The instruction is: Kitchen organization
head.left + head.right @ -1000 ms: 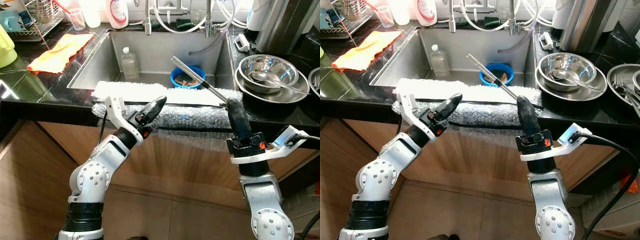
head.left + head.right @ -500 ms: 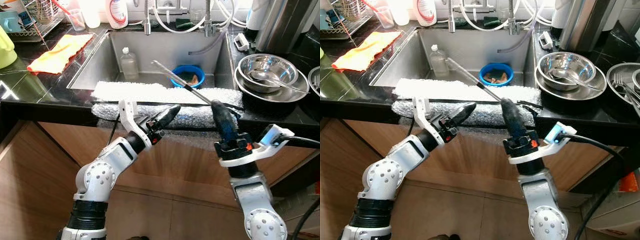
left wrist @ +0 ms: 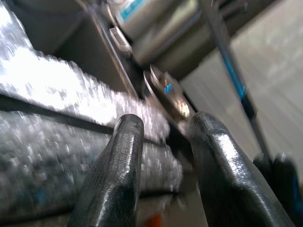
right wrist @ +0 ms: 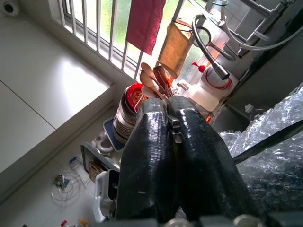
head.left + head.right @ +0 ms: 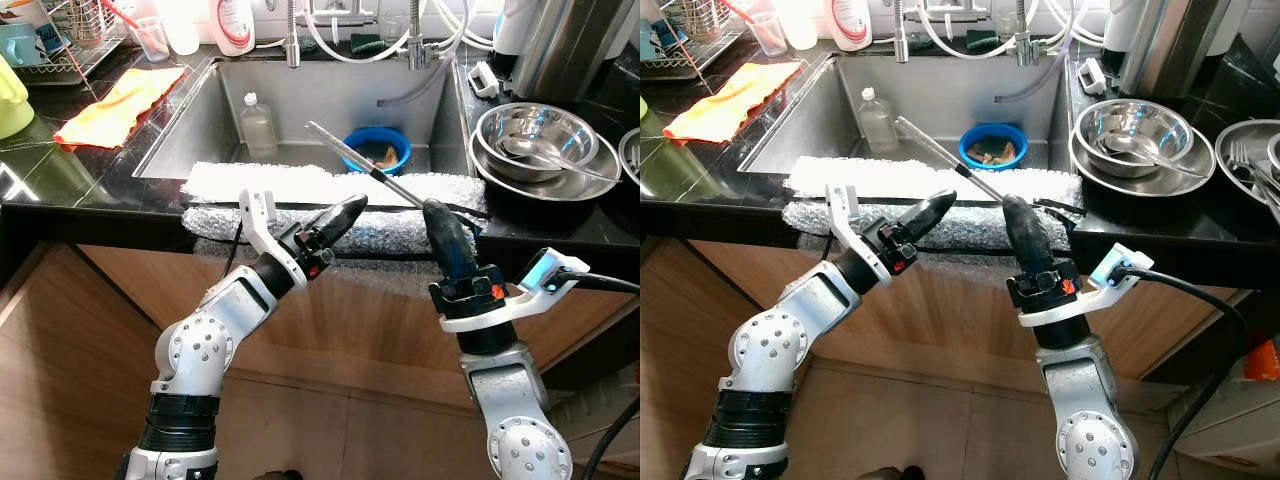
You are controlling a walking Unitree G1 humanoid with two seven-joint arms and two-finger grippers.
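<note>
Left eye view: the right gripper [image 5: 436, 212] is clenched on 2 metal chopsticks [image 5: 355, 162], which slant away from its tip over the sink [image 5: 200, 120]. Their far ends hang beside a blue bowl [image 5: 377, 150] on the sink floor, beyond the gripper. In the right wrist view the fingers [image 4: 151, 142] press tight together. Just under the gripper, a bubble-wrap sheet [image 5: 300, 190] drapes the counter's front edge. The left gripper [image 5: 936, 209] hovers at that sheet, level with the right one and apart from it, its fingers [image 3: 118, 165] released with a gap between them. Off to the right gripper's right, 2 stacked steel bowls [image 5: 545, 150] hold a spoon. A clear bottle [image 5: 257, 125] stands in the sink beyond the left gripper.
</note>
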